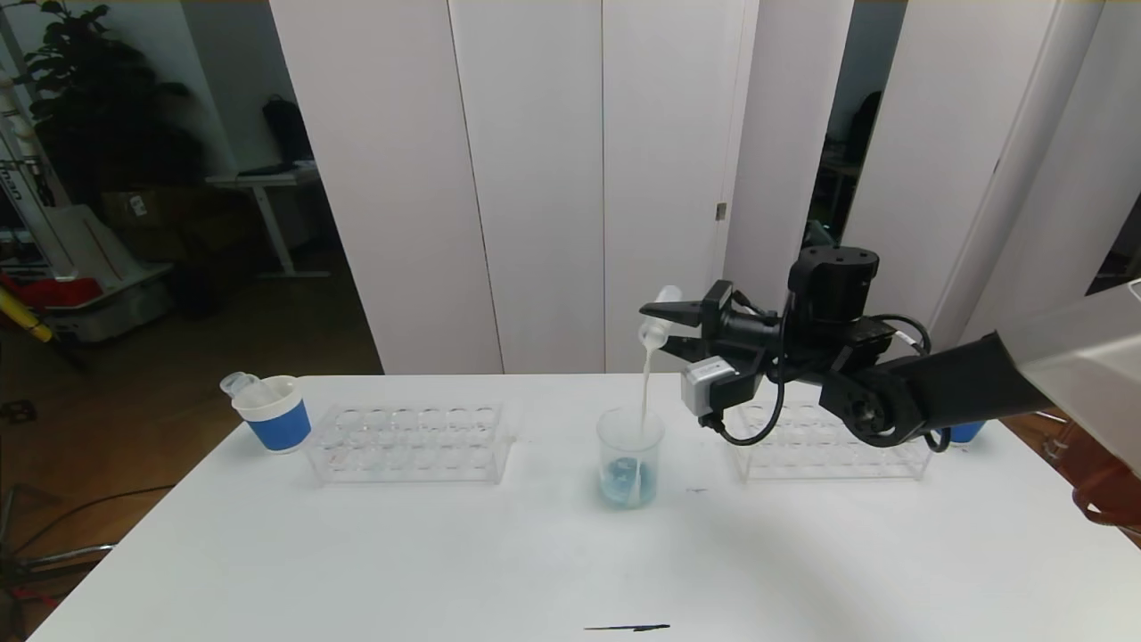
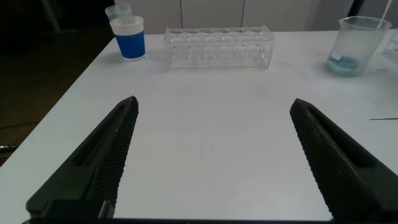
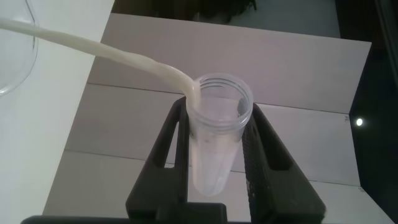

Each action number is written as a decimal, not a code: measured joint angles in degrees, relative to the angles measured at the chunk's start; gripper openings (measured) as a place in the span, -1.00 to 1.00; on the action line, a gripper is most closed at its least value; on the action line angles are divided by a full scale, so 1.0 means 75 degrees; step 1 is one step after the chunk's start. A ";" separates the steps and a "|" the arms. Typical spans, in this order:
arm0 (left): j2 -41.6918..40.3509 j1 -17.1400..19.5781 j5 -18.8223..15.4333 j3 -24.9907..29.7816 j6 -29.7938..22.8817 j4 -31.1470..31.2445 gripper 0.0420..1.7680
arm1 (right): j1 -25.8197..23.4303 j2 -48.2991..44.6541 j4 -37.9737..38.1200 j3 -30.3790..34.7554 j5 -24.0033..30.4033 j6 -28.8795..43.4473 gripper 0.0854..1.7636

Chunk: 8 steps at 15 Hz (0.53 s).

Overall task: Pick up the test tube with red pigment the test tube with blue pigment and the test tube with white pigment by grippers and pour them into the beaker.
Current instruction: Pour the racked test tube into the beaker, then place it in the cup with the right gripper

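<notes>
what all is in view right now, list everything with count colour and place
table: one, white, bearing everything
beaker: one, clear, blue liquid inside, table centre
test tube with white pigment: one, clear, tipped above the beaker, white stream pouring in
racks: two, clear, either side of the beaker
paper cup: one, white and blue, far left, clear tube inside
second cup: blue, mostly hidden behind right arm
right gripper: black, shut on the tube
left gripper: black, open, over bare table
</notes>
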 joint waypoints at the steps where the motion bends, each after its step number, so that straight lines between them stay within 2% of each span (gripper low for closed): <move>1: 0.0000 0.0000 0.0003 0.0000 0.0000 0.0000 0.97 | -0.0015 0.0016 0.0000 -0.0007 -0.0010 -0.0055 -0.40; 8: 0.0000 0.0000 0.0003 0.0000 0.0000 0.0000 0.97 | -0.0028 0.0096 -0.0026 -0.0094 -0.0059 -0.0572 -0.40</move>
